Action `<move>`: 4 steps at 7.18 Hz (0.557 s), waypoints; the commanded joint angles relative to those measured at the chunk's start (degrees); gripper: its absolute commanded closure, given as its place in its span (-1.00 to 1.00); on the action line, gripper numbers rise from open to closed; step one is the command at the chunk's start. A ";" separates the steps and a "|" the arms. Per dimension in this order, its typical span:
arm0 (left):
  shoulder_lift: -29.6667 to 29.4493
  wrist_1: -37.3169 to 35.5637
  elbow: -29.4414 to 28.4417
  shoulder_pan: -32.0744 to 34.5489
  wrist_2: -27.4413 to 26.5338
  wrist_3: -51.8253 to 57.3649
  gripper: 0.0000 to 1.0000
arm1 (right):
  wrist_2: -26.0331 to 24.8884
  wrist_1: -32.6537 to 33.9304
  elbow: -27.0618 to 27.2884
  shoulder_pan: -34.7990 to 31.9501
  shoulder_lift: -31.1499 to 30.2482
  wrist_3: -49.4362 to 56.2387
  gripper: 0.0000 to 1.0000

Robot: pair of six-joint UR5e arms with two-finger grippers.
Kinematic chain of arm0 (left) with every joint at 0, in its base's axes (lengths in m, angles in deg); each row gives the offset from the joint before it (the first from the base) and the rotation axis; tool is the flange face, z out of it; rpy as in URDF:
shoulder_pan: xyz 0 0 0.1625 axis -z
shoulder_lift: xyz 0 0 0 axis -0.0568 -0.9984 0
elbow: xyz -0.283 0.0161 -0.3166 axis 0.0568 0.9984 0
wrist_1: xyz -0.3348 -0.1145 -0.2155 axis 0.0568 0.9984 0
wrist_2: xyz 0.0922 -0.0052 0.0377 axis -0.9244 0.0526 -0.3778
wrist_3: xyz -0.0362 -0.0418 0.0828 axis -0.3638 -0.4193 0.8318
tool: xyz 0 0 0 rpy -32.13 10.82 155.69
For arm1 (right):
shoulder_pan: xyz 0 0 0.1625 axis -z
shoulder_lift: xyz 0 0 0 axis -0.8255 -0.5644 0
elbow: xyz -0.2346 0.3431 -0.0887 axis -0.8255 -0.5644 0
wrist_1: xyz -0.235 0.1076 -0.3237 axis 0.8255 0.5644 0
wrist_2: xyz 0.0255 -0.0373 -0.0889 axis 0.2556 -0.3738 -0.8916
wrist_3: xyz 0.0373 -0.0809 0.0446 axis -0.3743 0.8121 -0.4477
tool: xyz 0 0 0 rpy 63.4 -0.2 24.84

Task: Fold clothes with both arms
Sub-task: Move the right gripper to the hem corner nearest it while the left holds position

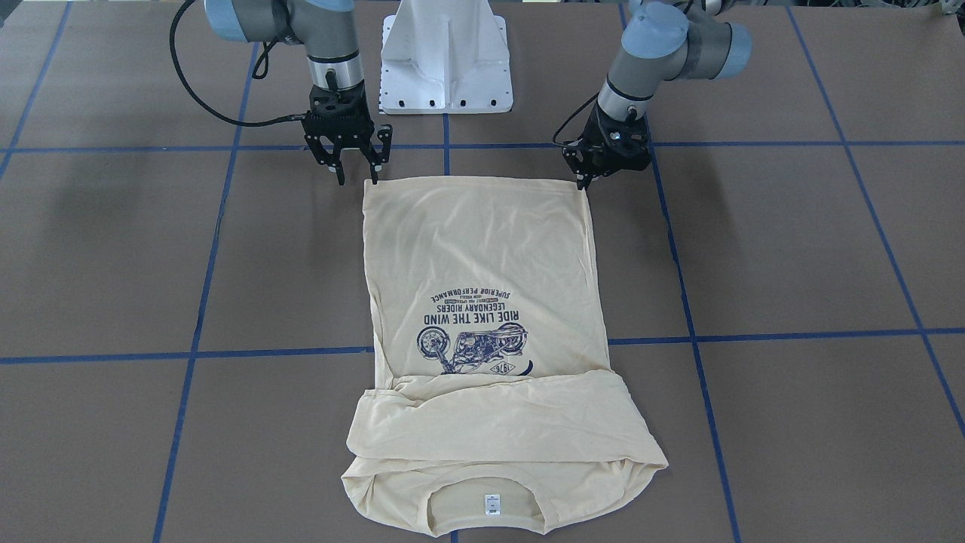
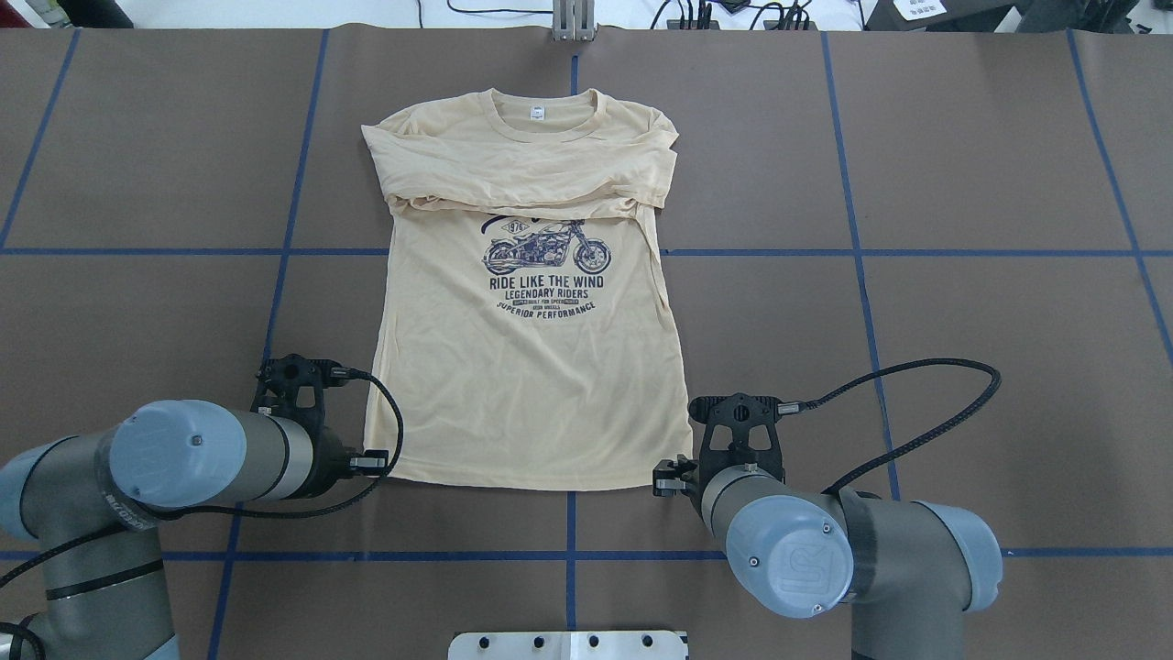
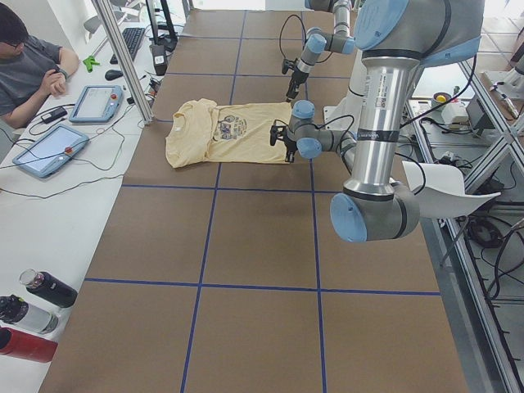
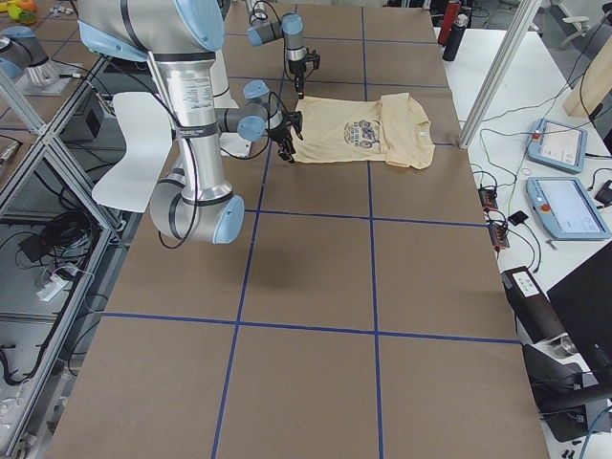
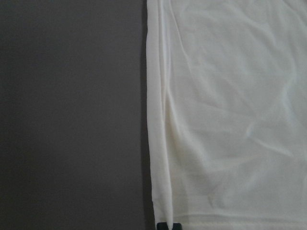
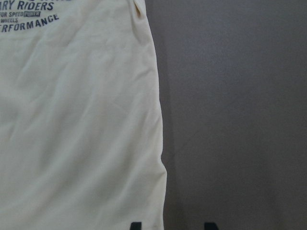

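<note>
The cream-yellow shirt [image 2: 527,367] lies flat on the table, print up, with its sleeves folded across the chest and its neck label at the far end from the robot. It also shows in the front view [image 1: 482,249]. My left gripper [image 1: 584,183] is down at the near hem corner on the robot's left; in the left wrist view its fingertips [image 5: 161,225] are pinched together on the hem. My right gripper [image 1: 356,177] is open at the other hem corner. In the right wrist view the shirt's edge [image 6: 158,211] lies between its spread fingertips [image 6: 136,225].
The white pedestal base [image 1: 446,60] stands behind the hem, between the arms. Blue tape lines [image 2: 568,252] grid the brown table. In the left side view an operator [image 3: 29,65] sits by tablets, and bottles [image 3: 33,307] lie at the table's end.
</note>
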 commanded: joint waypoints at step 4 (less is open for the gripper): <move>0.09 0.00 -0.06 0.00 0.00 0.01 1.00 | 0.00 -0.31 -2.21 0.20 1.57 -0.12 0.02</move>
